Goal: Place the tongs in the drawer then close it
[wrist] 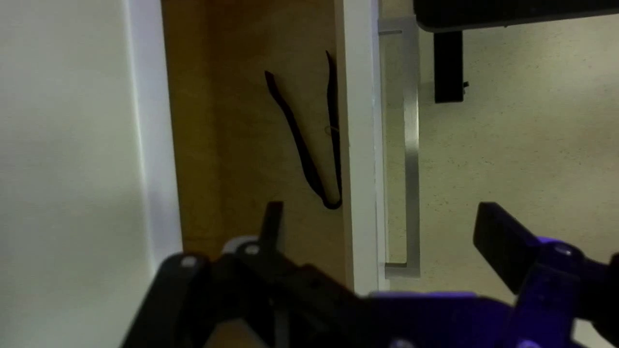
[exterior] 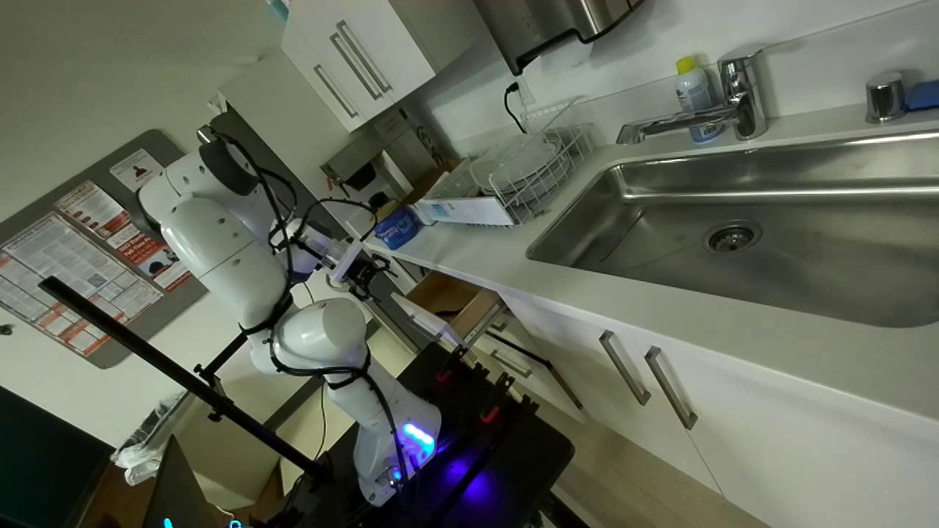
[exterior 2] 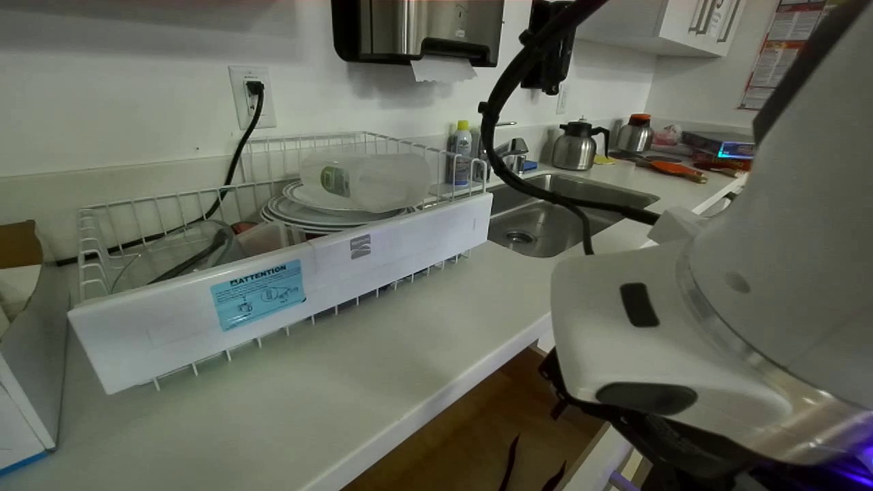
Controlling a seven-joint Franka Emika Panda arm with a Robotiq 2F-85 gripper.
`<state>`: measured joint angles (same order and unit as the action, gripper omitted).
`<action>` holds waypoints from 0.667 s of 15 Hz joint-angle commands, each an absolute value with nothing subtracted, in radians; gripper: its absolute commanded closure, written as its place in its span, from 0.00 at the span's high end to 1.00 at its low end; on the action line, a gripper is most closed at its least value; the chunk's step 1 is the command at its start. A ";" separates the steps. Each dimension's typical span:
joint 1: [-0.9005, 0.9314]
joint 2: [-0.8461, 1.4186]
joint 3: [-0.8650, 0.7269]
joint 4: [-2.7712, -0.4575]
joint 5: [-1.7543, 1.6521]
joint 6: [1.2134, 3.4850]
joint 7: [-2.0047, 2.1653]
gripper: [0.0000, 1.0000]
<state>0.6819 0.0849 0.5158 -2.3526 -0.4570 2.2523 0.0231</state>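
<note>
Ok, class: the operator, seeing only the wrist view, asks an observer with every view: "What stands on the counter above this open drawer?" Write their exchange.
Observer: A dish rack, in both exterior views.
Operator: I have tongs lying in the drawer. What does the dish rack hold?
Observer: Stacked plates, among other things.
Operator: And farther along the counter?
Observer: A sink, in both exterior views.

The white arm point(exterior: 229, 257) is bent, and its end effector point(wrist: 381, 210) holds its fingers point(wrist: 505, 249) wide apart.
</note>
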 commanded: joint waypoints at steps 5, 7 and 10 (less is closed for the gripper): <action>0.779 0.039 0.539 -2.459 -0.787 2.239 0.211 1.00; 0.804 0.030 0.549 -2.490 -0.859 2.237 0.264 1.00; 0.834 0.043 0.558 -2.525 -0.932 2.237 0.306 1.00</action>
